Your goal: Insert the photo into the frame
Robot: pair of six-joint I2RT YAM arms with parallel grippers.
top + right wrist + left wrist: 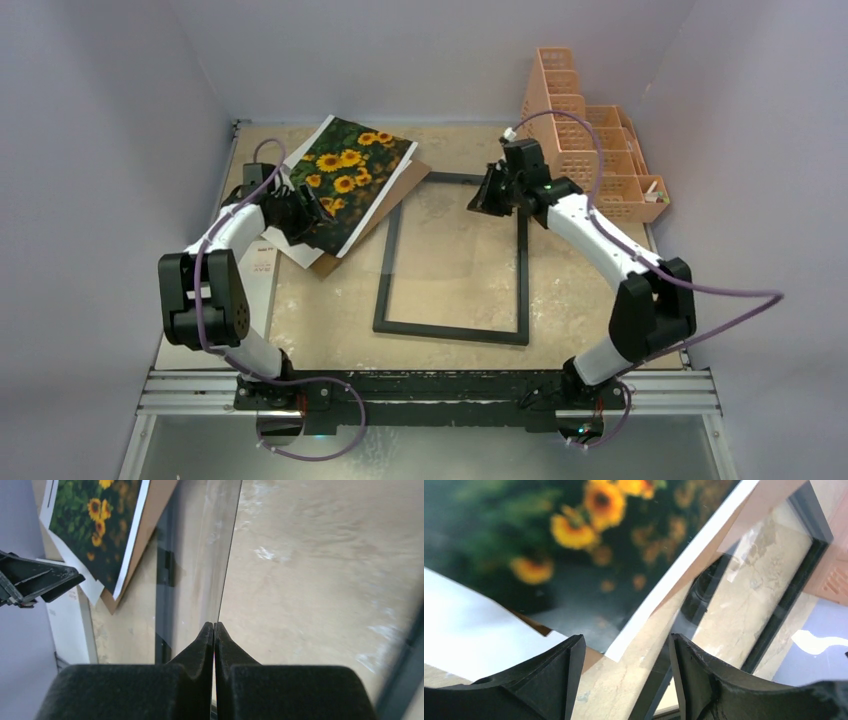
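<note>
Glass pane (200, 555), thin, glossy, pinched between right fingers (197, 645).

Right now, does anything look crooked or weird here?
Yes. The photo lies crooked on a brown board, outside the frame. Odder: the right claw is pinching the glass pane by its edge, apparently lifted from the frame.

My right gripper (214, 626) sits at bottom centre, its 2 fingers pressed together. The glass pane (195, 555) shows an edge running from the top down to their tips. I cannot tell whether they pinch it. The photo (95, 525) lies upper left on a brown board (152, 520). My left gripper (62, 587) pokes in at the left edge.
</note>
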